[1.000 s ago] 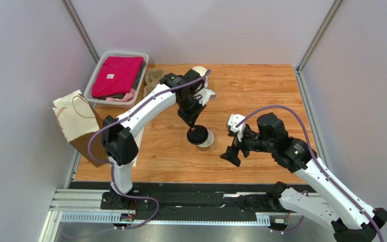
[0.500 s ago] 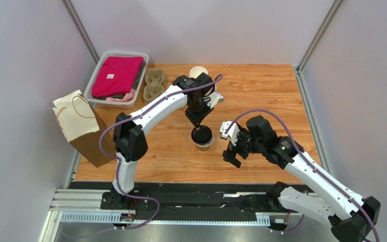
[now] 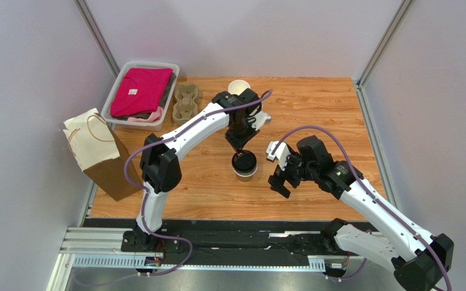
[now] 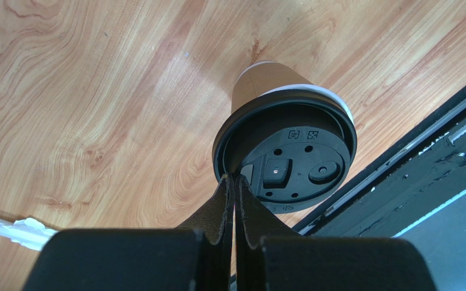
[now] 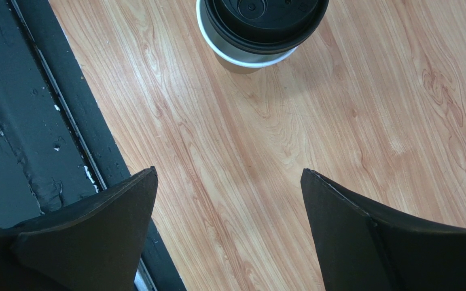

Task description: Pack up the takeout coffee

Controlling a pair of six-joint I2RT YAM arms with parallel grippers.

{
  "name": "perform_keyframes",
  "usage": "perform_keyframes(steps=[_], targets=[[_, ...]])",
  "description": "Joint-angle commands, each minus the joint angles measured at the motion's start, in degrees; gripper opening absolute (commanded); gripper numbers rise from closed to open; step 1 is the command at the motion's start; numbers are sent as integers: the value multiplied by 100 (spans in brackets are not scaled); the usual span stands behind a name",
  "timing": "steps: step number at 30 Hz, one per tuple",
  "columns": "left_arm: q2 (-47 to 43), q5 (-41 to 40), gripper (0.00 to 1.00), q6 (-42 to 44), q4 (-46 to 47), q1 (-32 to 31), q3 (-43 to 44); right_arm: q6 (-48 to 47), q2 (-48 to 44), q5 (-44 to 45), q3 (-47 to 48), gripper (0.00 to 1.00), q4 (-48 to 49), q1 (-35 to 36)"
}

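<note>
Coffee (image 3: 245, 167) upright on table (image 3: 314, 103), right at L gripper (image 3: 241, 147) tips. L fingers (image 4: 218, 212) squeezed together, nipping black lid (image 4: 290, 159) at the rim nearest the hand. Lid sits a bit askew, w/ white cup rim peeking out on the side away from the hand. R gripper (image 5: 229, 206) spread wide, nothing in it; cup straight ahead of its fingertips, clear gap between. Further out: cup carrier (image 3: 185, 100) & grey basket (image 3: 142, 91) w/ pink clothes, left of L gripper. Paper bag (image 3: 92, 151) well off left.
</note>
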Motion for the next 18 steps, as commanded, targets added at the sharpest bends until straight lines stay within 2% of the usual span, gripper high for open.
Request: perform_keyframes(steps=[1, 18], targets=[[-44, -10, 0, -74, 117, -88, 9, 117, 25, -128, 231, 94, 252, -76], [-44, 26, 0, -74, 126, -150, -324, 82, 122, -145, 336, 95, 305, -182]])
